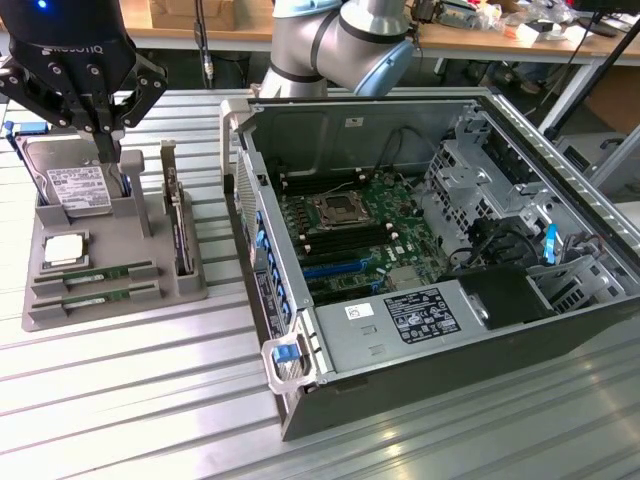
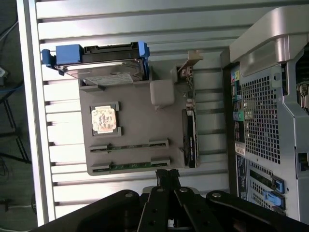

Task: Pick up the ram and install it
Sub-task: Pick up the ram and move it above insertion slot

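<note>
Wrist view: fingers (image 2: 162, 180) pinched together, empty, above the tray (image 2: 137, 113); ram (image 2: 130, 165) lies slotted there, untouched.

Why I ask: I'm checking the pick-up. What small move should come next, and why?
Probably open the gripper: it is shut and holds nothing, above the grey tray, while both ram sticks lie in their slots there, so closed fingers could not take one.
</note>
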`<action>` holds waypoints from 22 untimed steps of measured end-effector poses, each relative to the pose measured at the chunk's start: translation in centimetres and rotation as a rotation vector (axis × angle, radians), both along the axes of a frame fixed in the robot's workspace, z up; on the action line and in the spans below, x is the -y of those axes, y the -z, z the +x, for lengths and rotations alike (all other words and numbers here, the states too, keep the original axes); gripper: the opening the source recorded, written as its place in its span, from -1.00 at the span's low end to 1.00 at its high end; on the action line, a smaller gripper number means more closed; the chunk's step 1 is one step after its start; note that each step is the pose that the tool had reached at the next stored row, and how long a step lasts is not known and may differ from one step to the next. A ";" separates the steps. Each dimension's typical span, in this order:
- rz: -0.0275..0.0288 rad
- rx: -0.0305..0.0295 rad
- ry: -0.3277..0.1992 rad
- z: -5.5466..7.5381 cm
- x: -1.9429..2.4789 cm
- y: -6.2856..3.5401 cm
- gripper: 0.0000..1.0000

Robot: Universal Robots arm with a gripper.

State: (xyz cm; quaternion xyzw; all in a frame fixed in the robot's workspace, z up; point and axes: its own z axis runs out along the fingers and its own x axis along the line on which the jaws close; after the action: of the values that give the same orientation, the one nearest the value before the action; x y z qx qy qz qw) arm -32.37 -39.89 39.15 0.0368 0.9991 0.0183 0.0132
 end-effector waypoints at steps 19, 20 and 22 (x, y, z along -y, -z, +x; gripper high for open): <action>0.0000 0.0000 -0.208 0.0 0.00 0.00 -0.79; 0.0000 0.0000 -0.217 0.0 0.00 0.00 -0.79; 0.0000 0.0000 -0.232 0.0 0.00 0.00 -0.79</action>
State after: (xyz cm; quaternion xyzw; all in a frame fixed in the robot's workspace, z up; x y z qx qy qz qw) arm -32.38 -39.89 39.15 -0.0789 0.9966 0.0197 0.0110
